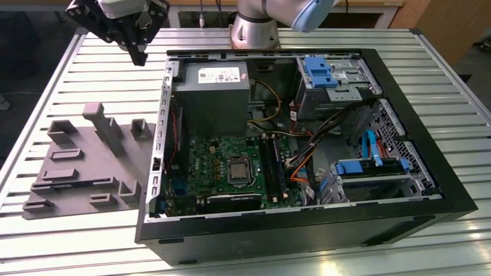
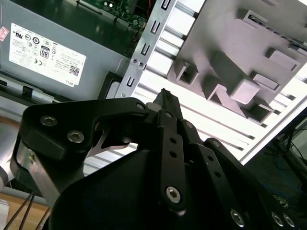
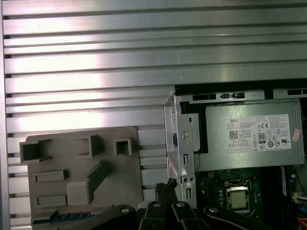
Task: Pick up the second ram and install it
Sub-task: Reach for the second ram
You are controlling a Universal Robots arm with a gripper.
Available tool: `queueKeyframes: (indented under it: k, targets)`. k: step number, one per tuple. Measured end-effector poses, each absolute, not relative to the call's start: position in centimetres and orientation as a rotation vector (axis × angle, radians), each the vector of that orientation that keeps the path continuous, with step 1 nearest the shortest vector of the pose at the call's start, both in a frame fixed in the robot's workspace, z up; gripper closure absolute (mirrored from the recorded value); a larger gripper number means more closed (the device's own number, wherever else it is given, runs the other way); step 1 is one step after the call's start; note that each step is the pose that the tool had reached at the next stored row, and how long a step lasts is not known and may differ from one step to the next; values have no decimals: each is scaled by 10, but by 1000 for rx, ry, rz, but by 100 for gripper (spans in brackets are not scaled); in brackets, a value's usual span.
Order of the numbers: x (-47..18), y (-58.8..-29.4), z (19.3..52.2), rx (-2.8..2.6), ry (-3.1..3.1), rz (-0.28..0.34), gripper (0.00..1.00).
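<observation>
Fingertips of our one gripper (image 1: 139, 56) meet at a point, clamped on nothing, above the slatted metal table (image 1: 77, 72). We count one grey tray (image 1: 84, 169) and one open computer case (image 1: 307, 236) just beside it. In the first wrist view, a single dark bluish strip on the tray looks like the second ram (image 3: 62, 216), but we cannot tell for sure.

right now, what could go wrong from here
The gripper hangs between the grey tray and the open case; a low sweep either way could clip the tray's tall post or the case's metal wall. Loose orange and black cables lie right beside the memory slots and might snag.
</observation>
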State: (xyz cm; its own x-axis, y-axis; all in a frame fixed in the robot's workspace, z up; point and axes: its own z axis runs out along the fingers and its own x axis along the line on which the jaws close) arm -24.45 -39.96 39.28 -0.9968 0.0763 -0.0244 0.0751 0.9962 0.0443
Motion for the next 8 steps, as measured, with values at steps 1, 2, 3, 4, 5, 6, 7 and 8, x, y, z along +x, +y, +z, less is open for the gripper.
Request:
queueKeyframes:
  k: [1,2,3,4,5,6,7,8]
  targets:
    - [-245,-400,393,118,3112,68,89]
    - [-246,-400,393,118,3112,68,89]
    - [-247,-400,393,118,3112,68,89]
    - [-248,-400,393,118,3112,68,89]
    - [-248,-400,393,118,3112,68,89]
    - [-249,-400,392,118,3112,68,89]
    - [-250,-400,392,118,3113,68,89]
    - [-250,-400,392,118,3112,68,89]
